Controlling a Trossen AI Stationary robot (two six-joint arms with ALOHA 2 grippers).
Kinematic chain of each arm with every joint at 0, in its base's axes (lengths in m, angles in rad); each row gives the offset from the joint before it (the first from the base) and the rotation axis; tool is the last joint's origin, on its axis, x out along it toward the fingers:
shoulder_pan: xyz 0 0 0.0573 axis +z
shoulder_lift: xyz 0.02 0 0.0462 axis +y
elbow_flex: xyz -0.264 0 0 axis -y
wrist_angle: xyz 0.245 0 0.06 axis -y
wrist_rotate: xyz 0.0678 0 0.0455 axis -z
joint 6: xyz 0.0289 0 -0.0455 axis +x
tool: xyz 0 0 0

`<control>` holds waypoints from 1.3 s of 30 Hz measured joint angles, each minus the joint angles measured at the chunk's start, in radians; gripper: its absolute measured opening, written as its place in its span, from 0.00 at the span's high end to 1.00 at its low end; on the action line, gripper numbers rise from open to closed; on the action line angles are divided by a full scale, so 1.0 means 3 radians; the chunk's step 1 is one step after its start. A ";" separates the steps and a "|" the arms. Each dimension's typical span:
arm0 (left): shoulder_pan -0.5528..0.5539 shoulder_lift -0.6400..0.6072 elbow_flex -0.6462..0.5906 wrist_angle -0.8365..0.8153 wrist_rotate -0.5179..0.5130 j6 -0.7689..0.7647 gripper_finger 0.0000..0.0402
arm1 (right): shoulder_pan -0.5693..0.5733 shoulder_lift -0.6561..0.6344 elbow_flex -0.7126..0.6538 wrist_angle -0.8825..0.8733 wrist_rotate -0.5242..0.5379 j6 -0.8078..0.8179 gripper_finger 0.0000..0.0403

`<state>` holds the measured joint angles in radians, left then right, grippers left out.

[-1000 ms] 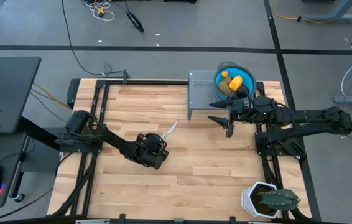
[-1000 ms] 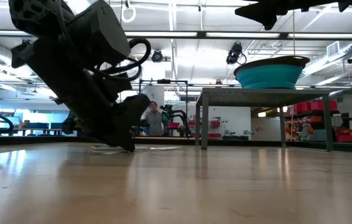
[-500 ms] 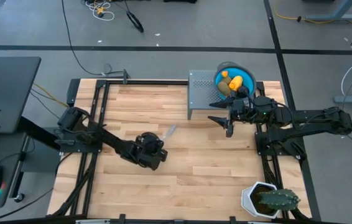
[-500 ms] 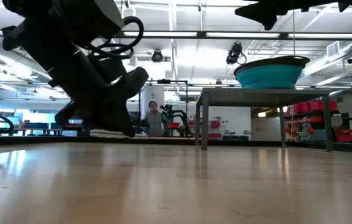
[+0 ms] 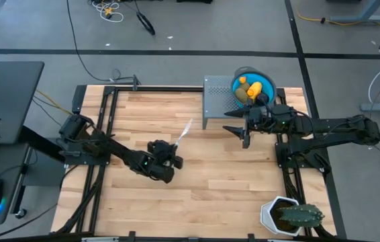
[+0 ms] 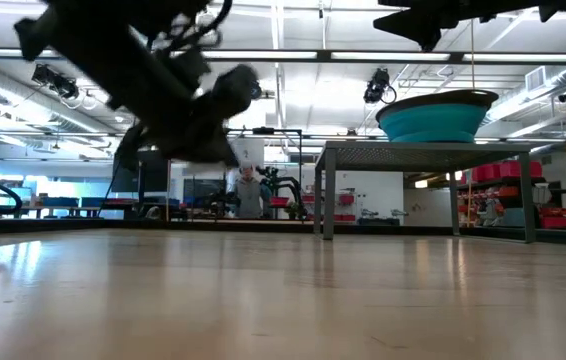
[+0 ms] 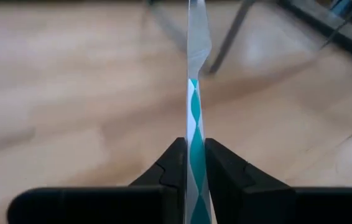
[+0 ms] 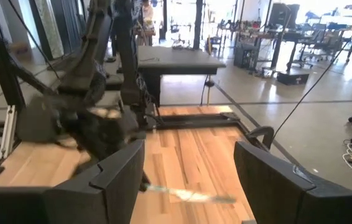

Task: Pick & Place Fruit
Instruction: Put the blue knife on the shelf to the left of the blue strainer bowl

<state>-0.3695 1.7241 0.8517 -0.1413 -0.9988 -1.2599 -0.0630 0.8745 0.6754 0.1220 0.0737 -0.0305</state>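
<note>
A pale wooden table (image 5: 197, 168) fills the middle of a workshop with a grey floor, cables and desks around it, and a person stands far off in the room behind. On a small grey metal stand (image 5: 217, 101) at the far side of the table sits a blue bowl (image 5: 268, 83), and the fruit (image 5: 248, 89) lies inside that bowl: a yellow oblong piece, olive-brown ovals and a small orange bit can be made out. These look like small, light, smooth pieces, probably hard enough not to bruise but rounded and apt to roll or slip, so each would best be pinched across its narrow middle from above. The right gripper (image 5: 237, 130) hangs just in front of the stand, near the bowl, its fingers spread wide with nothing between them. The left gripper (image 7: 189, 171), well away from the bowl over the middle of the table, is clamped narrowly on a thin silvery-white stick (image 7: 193, 74) patterned with teal diamonds, lifted clear of the wood. No brand, label or readable writing shows anywhere.
</note>
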 joint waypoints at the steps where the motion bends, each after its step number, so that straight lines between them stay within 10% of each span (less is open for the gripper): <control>1: 0.0000 -0.0015 0.0056 0.0030 -0.0072 0.0110 0.88 | 0.0000 0.0026 0.0000 0.0001 -0.0009 0.0000 0.36; 18: -0.0043 -0.0859 0.0434 0.0127 -0.0760 0.1894 0.86 | 0.0068 0.0314 -0.0001 0.0724 -0.0465 -0.0090 0.36; 29: 0.0171 -0.0973 0.0045 0.1884 0.0782 0.3253 0.87 | 0.0159 0.0427 0.0000 0.0843 -0.0977 -0.0188 0.36; 39: 0.0543 -0.0973 -0.0090 0.2632 0.1355 0.3643 0.87 | 0.0289 0.0426 0.0000 0.0778 -0.0976 -0.0188 0.36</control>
<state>-0.2064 1.4322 0.8247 0.6483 -0.5922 -0.1670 0.0237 1.0023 0.6754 0.3555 -0.2190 -0.0868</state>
